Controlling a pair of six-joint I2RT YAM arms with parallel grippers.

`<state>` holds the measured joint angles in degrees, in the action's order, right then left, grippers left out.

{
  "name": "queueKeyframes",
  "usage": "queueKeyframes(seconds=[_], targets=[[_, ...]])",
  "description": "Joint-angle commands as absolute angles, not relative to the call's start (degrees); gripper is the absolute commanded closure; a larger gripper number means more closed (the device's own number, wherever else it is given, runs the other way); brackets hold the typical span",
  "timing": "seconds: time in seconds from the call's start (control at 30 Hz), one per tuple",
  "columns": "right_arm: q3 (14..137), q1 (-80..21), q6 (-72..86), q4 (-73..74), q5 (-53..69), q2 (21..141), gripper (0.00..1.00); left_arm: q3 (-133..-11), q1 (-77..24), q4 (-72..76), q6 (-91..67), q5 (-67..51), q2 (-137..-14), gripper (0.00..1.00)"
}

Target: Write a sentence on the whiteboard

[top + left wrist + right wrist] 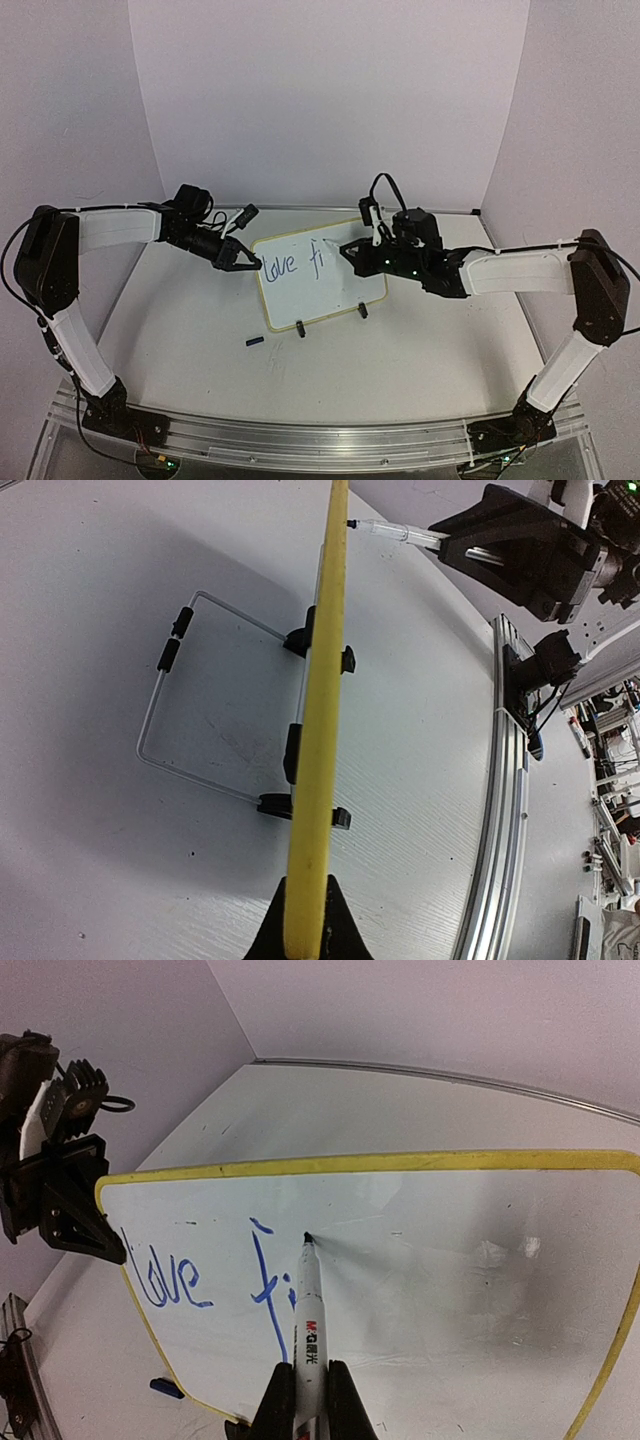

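The whiteboard [320,278] stands tilted on two black clip feet mid-table, yellow-rimmed. Blue writing on it reads "love fi" [215,1278]; it also shows in the top view [298,264]. My left gripper [248,263] is shut on the board's left edge; the left wrist view shows the yellow rim [318,740] edge-on between its jaws [305,930]. My right gripper [305,1400] is shut on a white marker [308,1325], whose tip touches the board just right of the "fi". In the top view the right gripper [352,249] is over the board's upper right corner.
A small blue marker cap [254,341] lies on the table left of the board's front; it also shows in the right wrist view [165,1388]. A wire stand [190,710] props the board from behind. The aluminium rail [300,440] runs along the near edge.
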<state>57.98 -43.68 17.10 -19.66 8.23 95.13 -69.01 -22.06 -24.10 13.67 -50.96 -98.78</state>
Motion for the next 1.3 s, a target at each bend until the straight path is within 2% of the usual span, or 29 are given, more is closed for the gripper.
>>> queueKeyframes(seconds=[0.0,0.43,0.73,1.27], targets=[[57.3,-43.5,17.4,-20.7,7.9,95.2,1.00,-70.8,-22.4,-24.8,16.6,-47.9,-99.9,1.00],[49.0,-43.6,21.8,-22.6,9.7,93.0,1.00,-70.8,-22.5,-24.9,16.7,-47.8,-99.6,1.00],[53.6,-43.6,18.0,-20.4,6.6,88.0,1.00,-70.8,-22.5,-24.9,16.7,-47.6,-99.5,1.00],[59.6,-43.6,14.9,-19.0,5.2,93.6,1.00,-70.8,-22.5,-25.0,16.9,-47.5,-99.6,1.00]])
